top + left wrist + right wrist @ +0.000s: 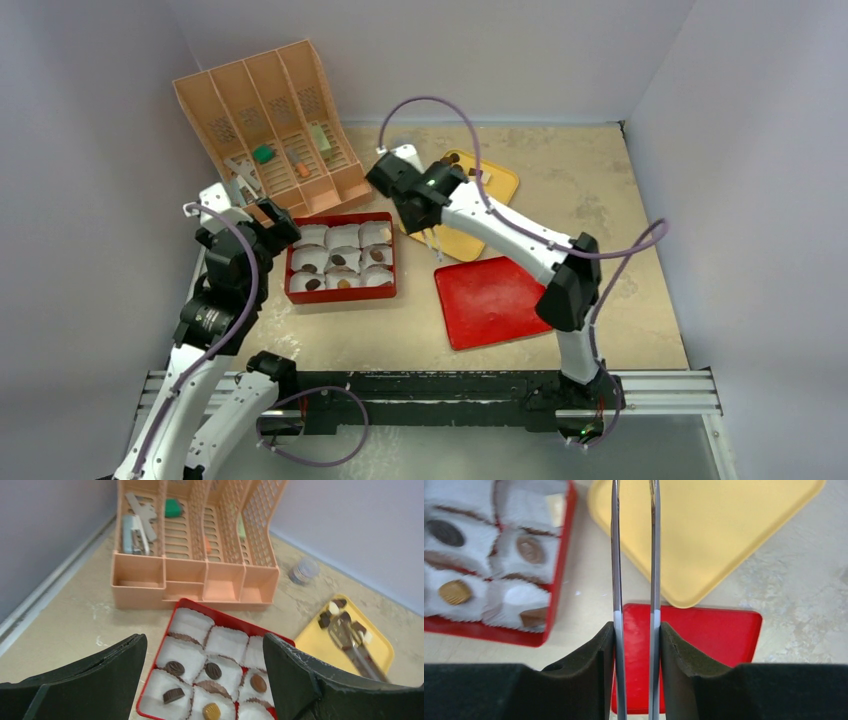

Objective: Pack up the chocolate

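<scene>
A red box point(340, 297) of white paper cups holds several chocolate pieces point(339, 259), also shown in the left wrist view point(213, 670) and the right wrist view point(530, 549). More chocolate pieces point(450, 158) lie at the far end of a yellow tray point(497, 186), and appear in the left wrist view too point(339, 603). My right gripper point(420, 212) is shut on metal tongs point(615, 555), whose blades stand apart over the tray's near edge; their tips are out of the right wrist view. My left gripper point(205, 640) is open and empty at the box's left side point(274, 222).
A red lid point(490, 300) lies flat right of the box. A peach desk organizer point(270, 115) holding a green block point(263, 153) and small items leans behind the box. A small clear plastic jar point(304, 571) sits by the back wall. Walls close three sides.
</scene>
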Available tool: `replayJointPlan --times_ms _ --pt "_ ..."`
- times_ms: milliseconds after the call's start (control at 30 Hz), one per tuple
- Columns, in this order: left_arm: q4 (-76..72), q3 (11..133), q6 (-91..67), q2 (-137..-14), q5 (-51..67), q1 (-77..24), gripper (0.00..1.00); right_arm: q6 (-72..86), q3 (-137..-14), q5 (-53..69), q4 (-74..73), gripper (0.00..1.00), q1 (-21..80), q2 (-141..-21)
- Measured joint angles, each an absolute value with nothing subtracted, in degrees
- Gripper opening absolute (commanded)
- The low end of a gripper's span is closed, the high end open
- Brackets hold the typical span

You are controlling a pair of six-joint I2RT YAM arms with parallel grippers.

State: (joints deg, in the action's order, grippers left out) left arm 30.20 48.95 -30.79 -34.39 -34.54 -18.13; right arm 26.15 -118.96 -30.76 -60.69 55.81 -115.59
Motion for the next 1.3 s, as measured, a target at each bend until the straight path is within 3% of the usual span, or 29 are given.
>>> replayJointPlan --times_ms 233,500,1300 --pt "27.73 48.10 -30.06 -37.80 -25.67 -18.15 0.86 19.00 -106.89 -24.97 -50.78 0.39 44.01 -108.53" --pt "26.89 47.59 -29.30 -39.07 -22.28 -18.15 0.86 12.67 -104.16 -17.87 -43.29 0.39 36.53 -110.24" --pt "26.17 47.59 -29.26 -40.42 -21.41 -18.15 0.86 5.23 -103.37 -13.52 -39.13 0.44 34.06 -118.13"
